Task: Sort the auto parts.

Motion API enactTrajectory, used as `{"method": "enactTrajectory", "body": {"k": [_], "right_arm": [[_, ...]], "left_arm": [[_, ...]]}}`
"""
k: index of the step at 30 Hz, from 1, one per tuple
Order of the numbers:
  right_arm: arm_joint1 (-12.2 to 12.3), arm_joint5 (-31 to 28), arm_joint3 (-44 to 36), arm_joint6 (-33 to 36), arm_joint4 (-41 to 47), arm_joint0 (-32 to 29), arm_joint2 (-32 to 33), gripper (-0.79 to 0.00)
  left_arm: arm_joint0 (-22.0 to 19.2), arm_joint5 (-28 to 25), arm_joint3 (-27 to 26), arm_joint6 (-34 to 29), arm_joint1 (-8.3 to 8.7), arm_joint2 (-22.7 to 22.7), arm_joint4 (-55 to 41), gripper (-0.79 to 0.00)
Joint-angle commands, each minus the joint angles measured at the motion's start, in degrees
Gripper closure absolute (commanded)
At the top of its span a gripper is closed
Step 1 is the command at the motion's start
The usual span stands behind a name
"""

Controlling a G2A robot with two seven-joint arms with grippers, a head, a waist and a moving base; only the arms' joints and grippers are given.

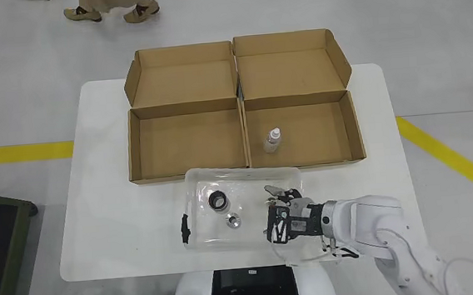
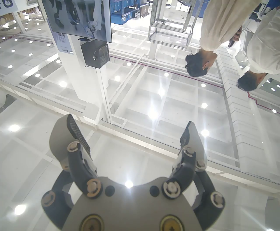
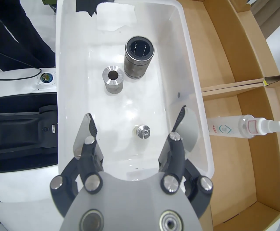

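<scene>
The cardboard boxes (image 1: 186, 143) are plain brown, the tabletop (image 1: 104, 158) white. The bin (image 3: 190, 65) is glossy white, with black tape (image 3: 87, 7) at the frame's upper left. The bearing (image 3: 137, 59) is dark grey, the cylinder (image 3: 113, 79) matte silver, the fitting (image 3: 142, 131) shiny silver. A yellow stripe (image 1: 20, 153) crosses the grey floor (image 1: 427, 15).

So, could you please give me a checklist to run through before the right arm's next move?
Right gripper jaws open: ok.
Small silver fitting in line between the jaws: ok.
Bearing and bushing standing apart from the fitting: ok.
Bin wall clear of the jaws: cannot tell.
Spray bottle in the cardboard box, room beside it: ok.
Left gripper pointing at the ceiling, jaws open: ok.
</scene>
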Motion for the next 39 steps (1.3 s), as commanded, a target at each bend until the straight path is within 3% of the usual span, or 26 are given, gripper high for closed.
{"method": "enactTrajectory", "body": {"k": [1,9,10,11,12,32,39], "right_arm": [[-0.01,0.68,-0.30,1.50,0.03,0.75,-0.50,-0.622],[0.01,1.74,1.72,5.37,0.03,3.28,-2.50,-0.508],[0.02,1.82,1.92,5.46,0.19,3.52,-2.69,-0.520],[0.02,1.77,2.05,5.41,0.56,3.69,-2.90,-0.594],[0.04,1.64,1.91,5.24,0.80,3.90,-3.04,-0.785],[0.15,1.89,1.32,4.61,-0.42,4.00,-3.57,-0.785],[0.13,3.91,0.39,10.02,-1.09,5.14,-5.37,-0.785]], "left_arm": [[0.00,0.00,0.00,0.00,0.00,0.00,0.00,-0.785],[0.00,0.00,0.00,0.00,0.00,0.00,0.00,-0.785],[0.00,0.00,0.00,0.00,0.00,0.00,0.00,-0.785],[0.00,0.00,0.00,0.00,0.00,0.00,0.00,-0.785],[0.00,0.00,0.00,0.00,0.00,0.00,0.00,-0.785],[0.00,0.00,0.00,0.00,0.00,0.00,0.00,-0.785],[0.00,0.00,0.00,0.00,0.00,0.00,0.00,-0.785]]}}
